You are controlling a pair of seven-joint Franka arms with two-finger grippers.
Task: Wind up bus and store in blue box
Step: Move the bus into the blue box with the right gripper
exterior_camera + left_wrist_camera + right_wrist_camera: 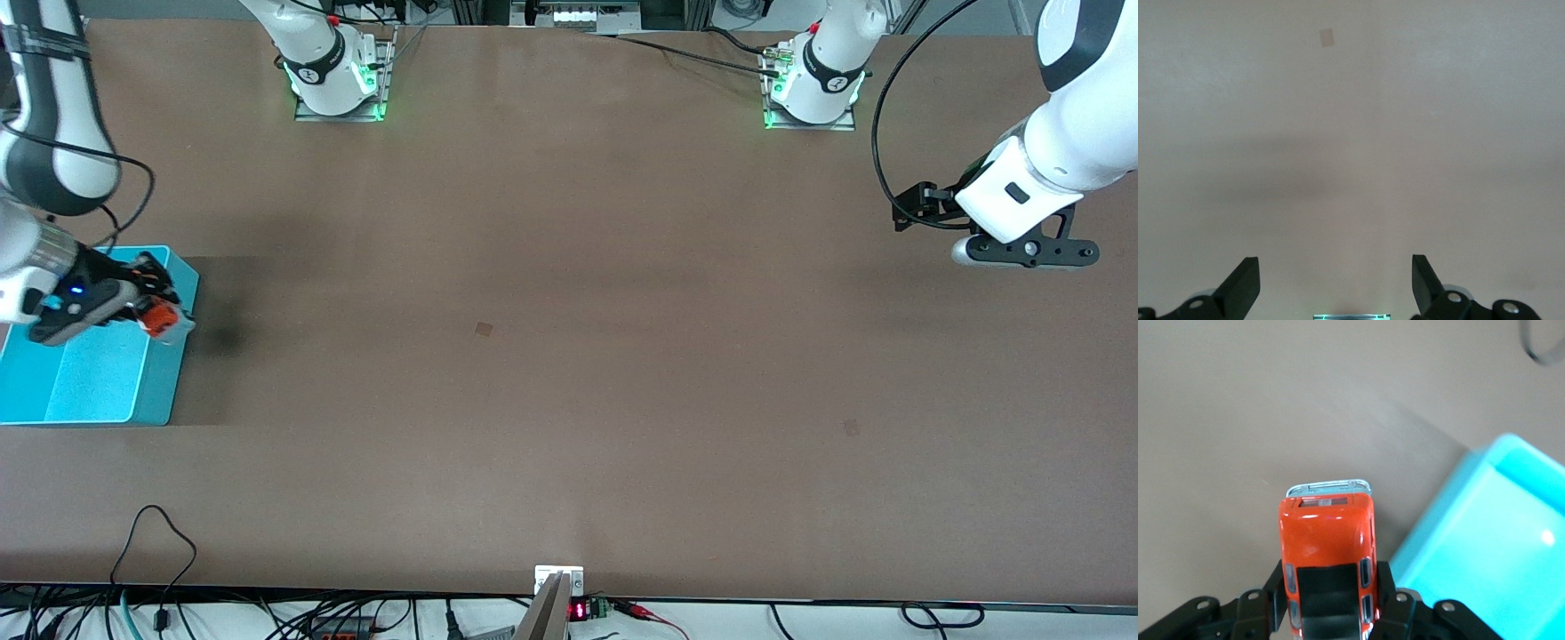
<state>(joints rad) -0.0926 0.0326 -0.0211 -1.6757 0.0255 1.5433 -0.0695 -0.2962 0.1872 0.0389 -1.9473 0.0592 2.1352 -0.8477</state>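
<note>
My right gripper is shut on the small orange bus and holds it in the air over the rim of the blue box, at the box's wall toward the table's middle. In the right wrist view the bus sits between the fingers, its silver-grey front pointing away, with the blue box beside it. My left gripper is open and empty, waiting in the air over the left arm's end of the table; its fingers show bare tabletop between them.
The blue box stands at the right arm's end of the table and holds nothing that I can see. Cables run along the table's edge nearest the front camera. Two small dark marks lie on the brown tabletop.
</note>
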